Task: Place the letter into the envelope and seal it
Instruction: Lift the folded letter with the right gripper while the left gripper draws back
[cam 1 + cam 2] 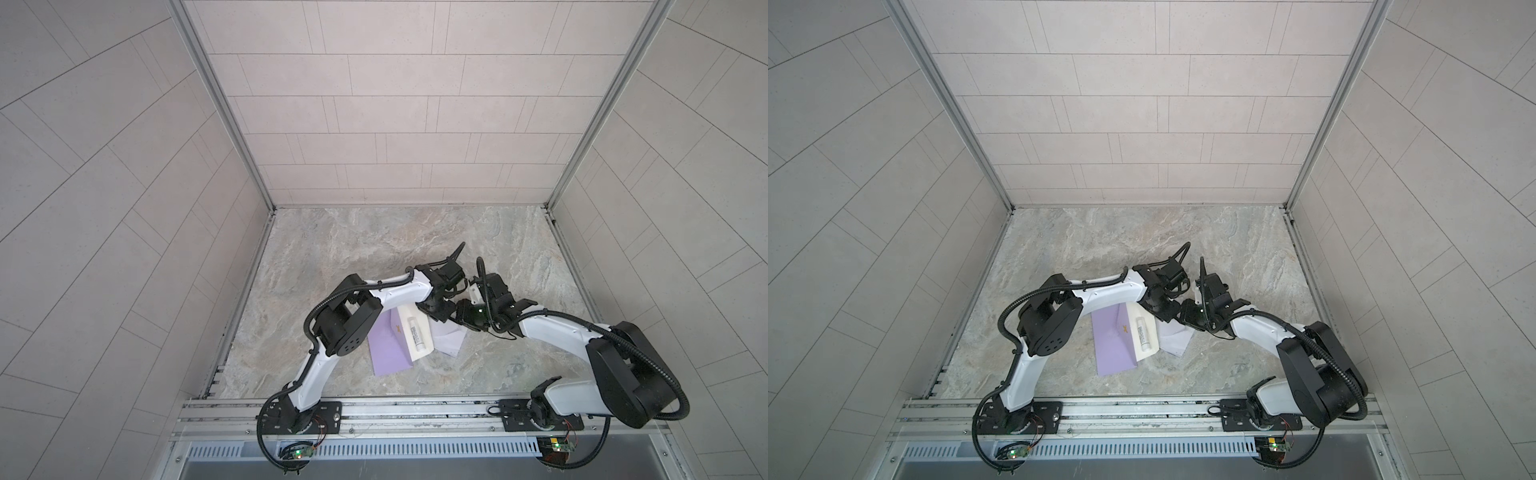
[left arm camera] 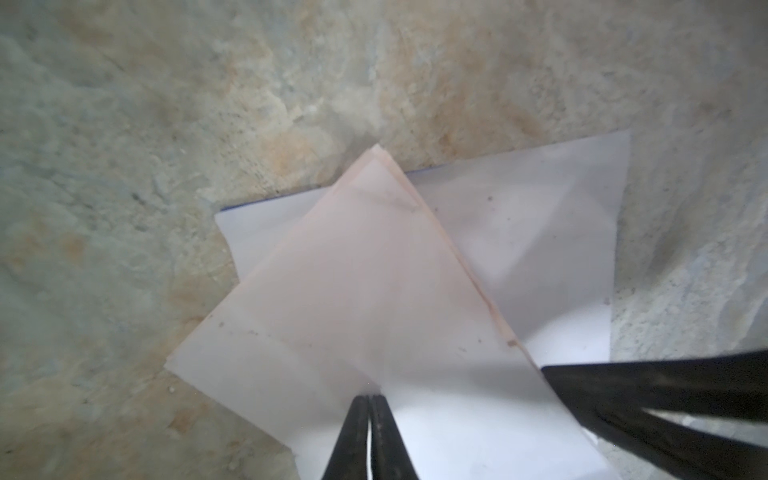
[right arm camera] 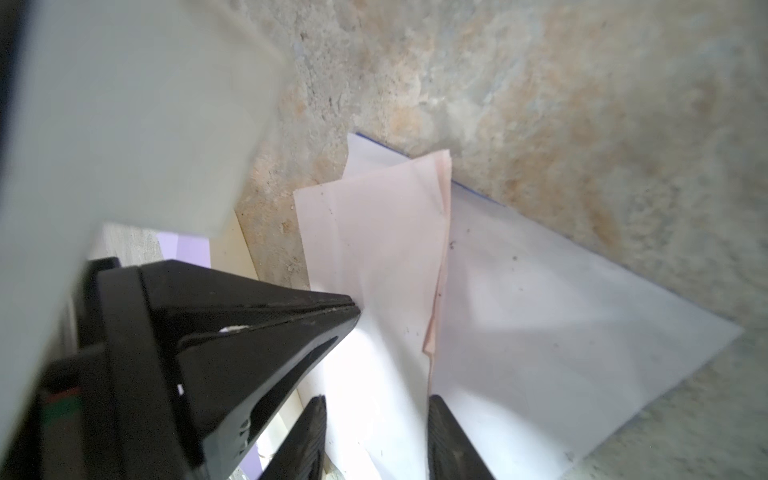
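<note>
Letter [image 1: 440, 331], a folded pale sheet, lies on the marbled surface [image 1: 374, 257] just right of the purple envelope [image 1: 388, 347] in both top views, beneath the two arms' meeting tools. A glue stick [image 1: 417, 334] rests on the envelope's open cream flap.

Left wrist view: the left tool [image 2: 370, 401] is pinched together on the letter's folded panel, over a white sheet [image 2: 540, 232].

Right wrist view: the right tool [image 3: 376, 401] has its jaws apart, with the letter showing between them.

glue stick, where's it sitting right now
In both top views the glue stick lies near the table's middle, on the cream paper along the purple envelope's right edge, just left of the letter.
</note>
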